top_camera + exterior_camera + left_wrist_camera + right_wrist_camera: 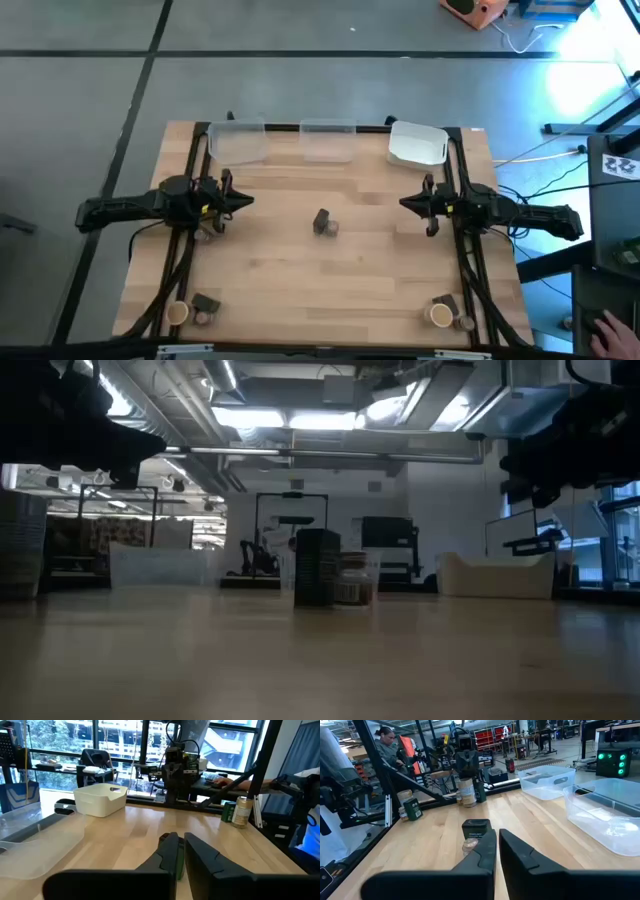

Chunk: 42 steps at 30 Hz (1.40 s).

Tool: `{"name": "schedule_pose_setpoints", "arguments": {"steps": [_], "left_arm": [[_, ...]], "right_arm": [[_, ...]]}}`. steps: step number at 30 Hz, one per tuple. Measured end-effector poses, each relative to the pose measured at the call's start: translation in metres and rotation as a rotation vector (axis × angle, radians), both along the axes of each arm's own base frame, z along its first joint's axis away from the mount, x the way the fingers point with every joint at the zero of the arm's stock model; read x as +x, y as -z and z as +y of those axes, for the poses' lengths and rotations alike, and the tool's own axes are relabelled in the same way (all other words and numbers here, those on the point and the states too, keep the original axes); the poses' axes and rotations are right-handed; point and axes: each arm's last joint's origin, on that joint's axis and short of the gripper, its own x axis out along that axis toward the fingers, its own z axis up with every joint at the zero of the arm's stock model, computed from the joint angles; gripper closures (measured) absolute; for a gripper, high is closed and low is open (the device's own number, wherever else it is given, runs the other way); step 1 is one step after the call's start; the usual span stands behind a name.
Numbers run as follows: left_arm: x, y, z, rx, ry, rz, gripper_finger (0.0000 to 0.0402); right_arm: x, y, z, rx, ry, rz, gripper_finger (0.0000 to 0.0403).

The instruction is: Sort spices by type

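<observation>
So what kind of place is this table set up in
Most likely a robotics lab or workshop: exposed ceiling ducts and strip lights, red parts bins on shelving, and benches crowded with equipment around the wooden table.

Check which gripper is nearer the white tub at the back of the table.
Right. The right gripper sits just in front of the white tub, on the same side of the table. The left gripper is across the table, below the clear tub at the opposite corner.

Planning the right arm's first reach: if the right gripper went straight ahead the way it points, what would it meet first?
Probably the dark grey block mid-table, with a small round jar beside it. The right gripper sits raised, so it might pass above.
</observation>
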Motion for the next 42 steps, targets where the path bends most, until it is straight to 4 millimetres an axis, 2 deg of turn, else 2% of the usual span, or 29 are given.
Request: {"name": "schedule_pose_setpoints", "arguments": {"steps": [42], "left_arm": [[0.0000, 0.0001, 0.0005, 0.026, -0.015, 0.002, 0.0384]], "right_arm": [[0.0000, 0.0001, 0.0000, 0.000, 0.000, 0.000, 0.0380]]}}
